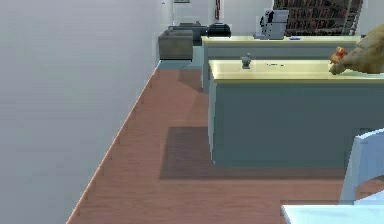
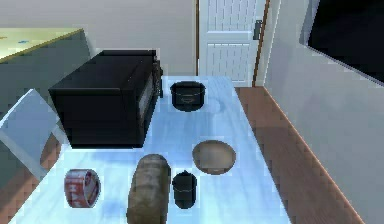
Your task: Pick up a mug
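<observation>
In the arm side view, a long pale blue-white desk [image 2: 238,120] was seen carrying several things. A small dark mug [image 2: 185,188] with a side handle was set upright near the bottom edge of that view. It stood between a brown oblong bread loaf [image 2: 148,188], just beside it on the view's left, and a shallow brown wooden bowl [image 2: 214,157] up to the right. A red and white roll-shaped thing [image 2: 82,187] was placed left of the loaf. Farther up the desk, a large black boxy microwave [image 2: 105,95] and a round black pot [image 2: 187,95] were seen side by side. A white panelled door [image 2: 232,40] was set in the wall beyond.

In the forward view, a grey-green desk with a pale yellow top [image 1: 290,115] was seen across a reddish wooden floor [image 1: 150,150]. A small grey-blue thing [image 1: 247,62], too small to be named, was placed on it.

The state of the pincer could not be told.
</observation>
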